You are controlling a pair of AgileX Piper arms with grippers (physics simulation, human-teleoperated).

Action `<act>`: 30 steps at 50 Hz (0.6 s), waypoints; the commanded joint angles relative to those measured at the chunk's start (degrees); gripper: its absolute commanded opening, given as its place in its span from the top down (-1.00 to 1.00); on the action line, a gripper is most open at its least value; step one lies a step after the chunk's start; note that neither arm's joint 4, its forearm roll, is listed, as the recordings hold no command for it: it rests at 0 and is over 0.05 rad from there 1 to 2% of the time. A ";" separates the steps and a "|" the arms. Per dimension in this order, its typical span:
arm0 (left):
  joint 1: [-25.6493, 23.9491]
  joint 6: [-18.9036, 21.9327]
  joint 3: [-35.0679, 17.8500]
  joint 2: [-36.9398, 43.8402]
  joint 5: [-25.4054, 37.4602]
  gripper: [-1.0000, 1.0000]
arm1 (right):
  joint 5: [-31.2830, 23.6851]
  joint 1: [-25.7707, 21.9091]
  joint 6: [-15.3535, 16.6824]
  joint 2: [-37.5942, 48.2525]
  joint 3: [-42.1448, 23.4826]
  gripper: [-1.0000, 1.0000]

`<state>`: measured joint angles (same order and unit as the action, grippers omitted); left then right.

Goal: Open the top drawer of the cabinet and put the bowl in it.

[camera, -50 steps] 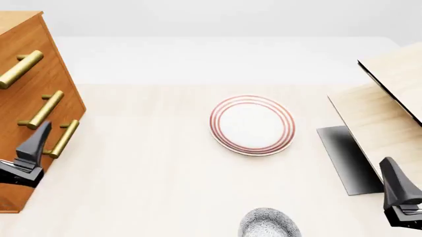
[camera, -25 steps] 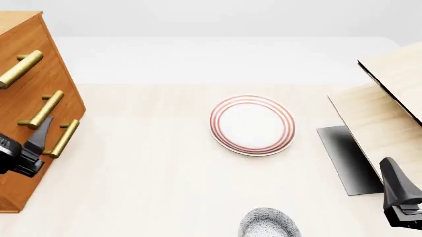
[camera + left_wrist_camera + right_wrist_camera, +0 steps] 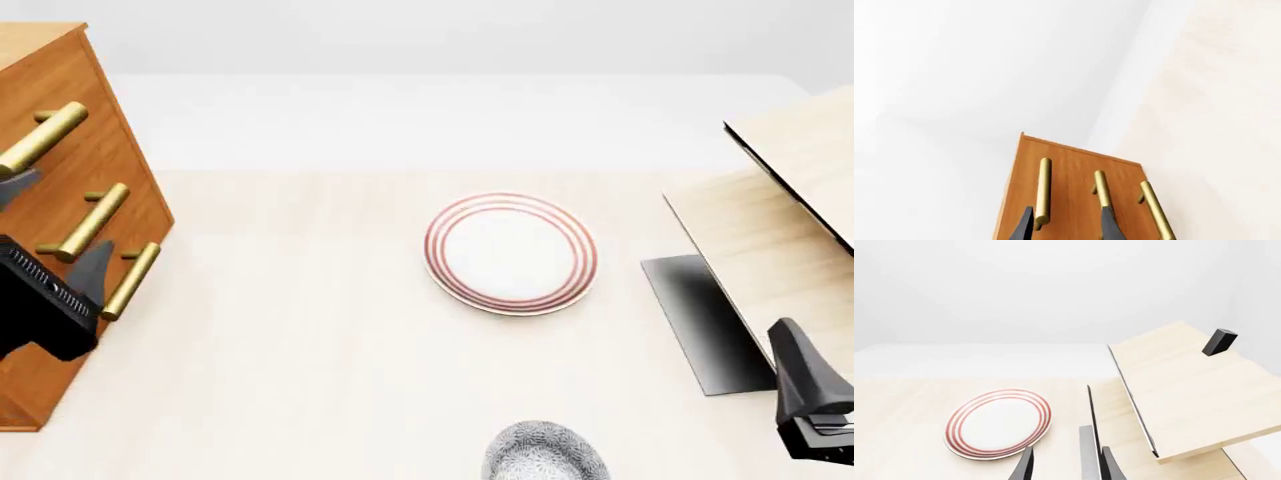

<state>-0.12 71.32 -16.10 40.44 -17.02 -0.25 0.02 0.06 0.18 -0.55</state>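
Orange-brown wood cabinet: far left of the pale worktop, three brass bar handles, all drawers look shut.
Top drawer: uppermost handle sits between the left gripper's fingers in the wrist view; not clamped, fingers apart.
Left arm: black body in front of the cabinet face, level with the lower handles in the front view.
Speckled grey-blue round bowl: near edge of the worktop, centre-right, untouched.
Right gripper: parked low right, fingers apart, empty.
Red-ringed white plate: mid-worktop, not involved.
Progress: early; left to do: grasp handle, pull drawer, move bowl.
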 commanded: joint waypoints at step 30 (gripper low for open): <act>7.05 12.19 -0.17 12.79 -18.30 -1.00 | 0.06 0.00 0.00 -0.01 0.11 -1.00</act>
<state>5.89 81.80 -15.13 49.52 -32.07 -0.25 0.02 0.06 0.18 -0.55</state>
